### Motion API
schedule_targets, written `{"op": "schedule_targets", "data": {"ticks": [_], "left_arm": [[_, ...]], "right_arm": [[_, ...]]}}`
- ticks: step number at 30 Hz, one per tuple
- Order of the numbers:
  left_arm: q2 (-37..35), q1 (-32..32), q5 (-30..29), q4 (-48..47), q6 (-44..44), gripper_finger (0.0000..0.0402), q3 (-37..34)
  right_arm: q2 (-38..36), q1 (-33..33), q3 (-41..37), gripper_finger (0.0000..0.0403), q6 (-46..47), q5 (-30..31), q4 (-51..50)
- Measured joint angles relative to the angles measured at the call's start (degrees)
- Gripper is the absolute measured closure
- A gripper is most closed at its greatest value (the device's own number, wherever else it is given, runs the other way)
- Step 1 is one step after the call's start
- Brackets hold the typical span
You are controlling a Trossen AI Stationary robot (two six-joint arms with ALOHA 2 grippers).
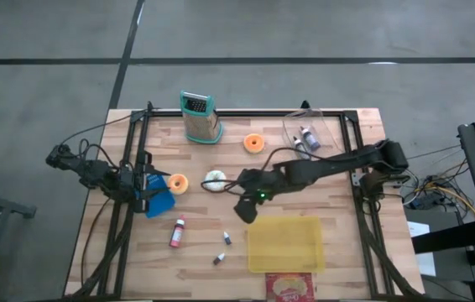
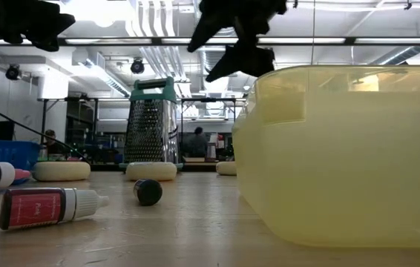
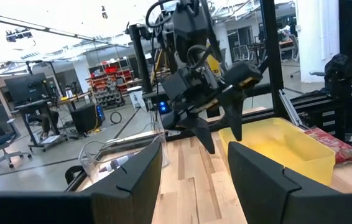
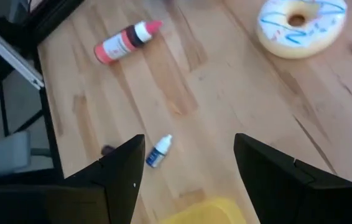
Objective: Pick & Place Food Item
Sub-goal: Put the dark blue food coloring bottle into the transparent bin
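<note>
right gripper (image 1: 244, 210) hovers fingers apart beside the yellow tray's (image 1: 284, 245) edge; left gripper (image 1: 149, 191), fingers apart, at the table's left edge.

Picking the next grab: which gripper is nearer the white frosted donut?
Right. The right gripper hovers just beside the white frosted donut; the left gripper sits farther off, beyond the orange donut.

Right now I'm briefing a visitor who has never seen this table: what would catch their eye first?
Probably the yellow tub at the table's near edge, which fills much of the low view. Next, the right gripper hanging open above the wood between that tub and the white iced doughnut. At the back stands a teal-handled grater, with an orange doughnut beside it.
</note>
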Motion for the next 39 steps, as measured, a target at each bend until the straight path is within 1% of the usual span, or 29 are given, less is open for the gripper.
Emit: {"op": "schedule_targets", "data": {"ticks": [6, 8, 12, 14, 19, 23, 28, 32, 39], "left_arm": [[-0.02, 0.00, -0.01, 0.08, 0.00, 0.0213, 0.02], [0.00, 0.01, -0.01, 0.00, -0.01, 0.0213, 0.00], [0.02, 0.00, -0.02, 0.01, 0.00, 0.0213, 0.02], [0.05, 0.00, 0.00, 0.03, 0.00, 0.0213, 0.00], [0.05, 0.00, -0.01, 0.05, -0.02, 0.0213, 0.02], [0.07, 0.02, -0.02, 0.06, 0.00, 0.0213, 0.00], [0.07, 0.01, -0.02, 0.07, -0.01, 0.0213, 0.01], [0.11, 0.00, -0.02, 0.02, 0.00, 0.0213, 0.00], [0.11, 0.00, -0.02, 0.03, 0.00, 0.0213, 0.02]], "right_arm": [[6.28, 1.10, 7.62, 0.0161, 3.01, 1.02, -5.54], [7.95, 1.82, 9.84, 0.0161, 3.33, 1.01, -5.89], [11.61, 3.70, 14.25, 0.0161, 5.39, 1.31, -11.19], [13.42, 4.99, 16.52, 0.0161, 6.85, 3.29, -14.55], [16.67, 8.35, 21.15, 0.0161, 7.08, 8.73, -16.93], [18.54, 10.19, 23.01, 0.0161, 7.33, 11.43, -17.68], [21.02, 10.60, 25.24, 0.0161, 8.92, 11.51, -19.00], [21.83, 10.58, 25.18, 0.0161, 9.06, 11.34, -18.59], [22.10, 10.58, 24.33, 0.0161, 11.99, 10.90, -17.22]]}}
